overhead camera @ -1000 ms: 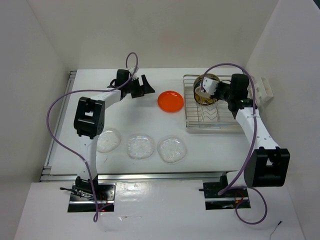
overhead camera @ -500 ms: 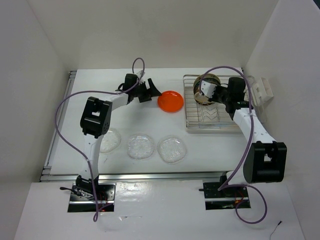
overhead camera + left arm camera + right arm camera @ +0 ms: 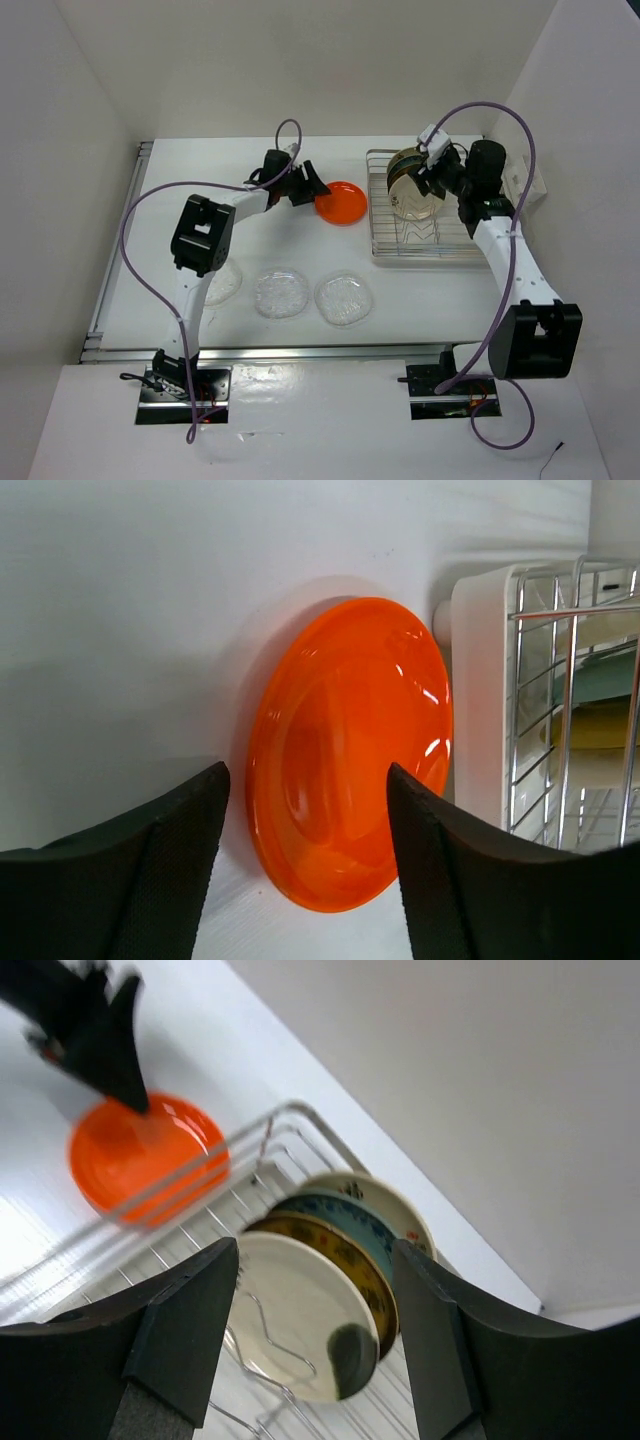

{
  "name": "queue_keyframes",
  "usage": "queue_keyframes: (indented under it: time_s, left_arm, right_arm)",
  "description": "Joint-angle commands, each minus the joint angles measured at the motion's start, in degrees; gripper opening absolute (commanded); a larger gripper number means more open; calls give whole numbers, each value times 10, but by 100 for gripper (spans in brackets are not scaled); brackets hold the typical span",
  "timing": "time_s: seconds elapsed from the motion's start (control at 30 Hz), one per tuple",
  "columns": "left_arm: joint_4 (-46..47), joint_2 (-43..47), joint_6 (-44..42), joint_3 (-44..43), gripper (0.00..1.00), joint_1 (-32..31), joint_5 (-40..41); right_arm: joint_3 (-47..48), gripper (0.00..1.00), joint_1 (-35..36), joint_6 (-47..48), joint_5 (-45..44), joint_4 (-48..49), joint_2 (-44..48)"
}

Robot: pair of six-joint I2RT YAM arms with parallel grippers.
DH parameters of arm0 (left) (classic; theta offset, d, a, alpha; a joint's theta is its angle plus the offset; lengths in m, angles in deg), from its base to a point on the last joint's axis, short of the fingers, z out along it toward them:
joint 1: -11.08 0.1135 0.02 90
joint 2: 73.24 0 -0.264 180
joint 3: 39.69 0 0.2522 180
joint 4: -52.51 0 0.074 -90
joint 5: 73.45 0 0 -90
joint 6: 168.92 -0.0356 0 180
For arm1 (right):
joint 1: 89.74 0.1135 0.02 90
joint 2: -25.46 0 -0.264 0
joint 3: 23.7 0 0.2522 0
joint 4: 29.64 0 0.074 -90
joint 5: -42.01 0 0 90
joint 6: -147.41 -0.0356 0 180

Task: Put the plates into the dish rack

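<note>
A robotics lab test cell: a white table (image 3: 260, 235) boxed by plain white walls (image 3: 330, 70), with 2 cabled robot arms, the left arm (image 3: 203, 232) and right arm (image 3: 515, 265), bolted at bottom.

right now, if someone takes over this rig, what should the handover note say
Grippers: left gripper open, one finger over the orange plate, one beside it; right gripper open and empty above the dish rack.
Done: four plates stand in the rack, the cream plate in front.
Left: the orange plate, flat on the table beside the rack, and three clear glass plates near the arm bases.
</note>
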Motion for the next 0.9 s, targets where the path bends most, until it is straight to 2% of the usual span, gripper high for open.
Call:
queue_keyframes:
  time_s: [0.0, 0.07, 0.13, 0.27, 0.3, 0.33, 0.5, 0.63, 0.67, 0.83, 0.87]
  left_arm:
    - [-22, -17, 8, -8, 68, -5, 22]
    - [-28, -17, 8, -8, 58, -5, 22]
    - [-28, -22, 14, -8, 53, -5, 22]
    - [-22, -34, 14, -13, 30, -5, 22]
    - [-27, -34, 14, -13, 12, -10, 22]
    - [-27, -34, 14, -13, 0, -10, 22]
    - [-1, -7, -3, 3, 0, -10, 22]
    - [-1, 54, -91, 10, 0, -4, 8]
    - [-1, 69, -137, 10, 0, 4, 8]
    - [-52, 160, -264, 23, 0, 25, 3]
    - [-75, 174, -302, 23, 0, 30, 3]
  right_arm:
    - [17, 70, -3, -131, 65, 77, 51]
    - [12, 70, -3, -155, 80, 83, 64]
    - [12, 70, -3, -155, 86, 83, 64]
    - [12, 70, -3, -185, 86, 69, 69]
    - [12, 70, -3, -197, 86, 78, 69]
    - [12, 69, -3, -222, 91, 87, 69]
    - [24, 69, 4, -334, 149, 148, 46]
    - [69, 71, 29, -354, 167, 108, -4]
    - [75, 71, 41, -354, 176, 100, -14]
    - [81, 71, 62, -382, 206, 112, -50]
    - [81, 66, 62, -388, 217, 117, -60]
